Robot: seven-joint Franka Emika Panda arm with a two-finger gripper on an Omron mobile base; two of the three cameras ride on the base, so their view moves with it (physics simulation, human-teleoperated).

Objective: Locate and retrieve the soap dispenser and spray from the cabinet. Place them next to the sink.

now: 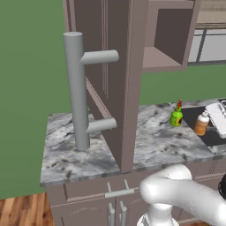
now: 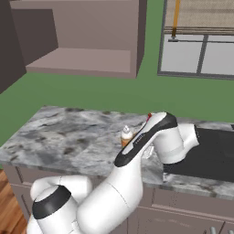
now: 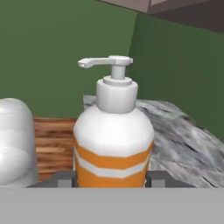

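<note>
An orange-and-white soap dispenser [image 3: 113, 144] with a white pump head stands upright close in front of the hand camera. My gripper [image 3: 111, 180] is shut on its lower body, one dark fingertip [image 3: 65, 179] at each side. From the left base view the soap dispenser [image 1: 201, 124] is at the left edge of the dark sink [image 1: 212, 137]. I cannot tell whether it rests on a surface. The green spray [image 1: 176, 116] with a red top stands on the marble just left of the sink. The cabinet [image 1: 164, 56] hangs above with its door [image 1: 110, 75] swung open.
The open door's long grey bar handle [image 1: 76, 90] juts out over the marble countertop [image 1: 79, 150]. My arm [image 2: 146, 137] crosses the countertop towards the sink [image 2: 215, 153]. Drawer units with small handles [image 1: 118, 193] sit below. A window [image 2: 201, 41] is behind the sink.
</note>
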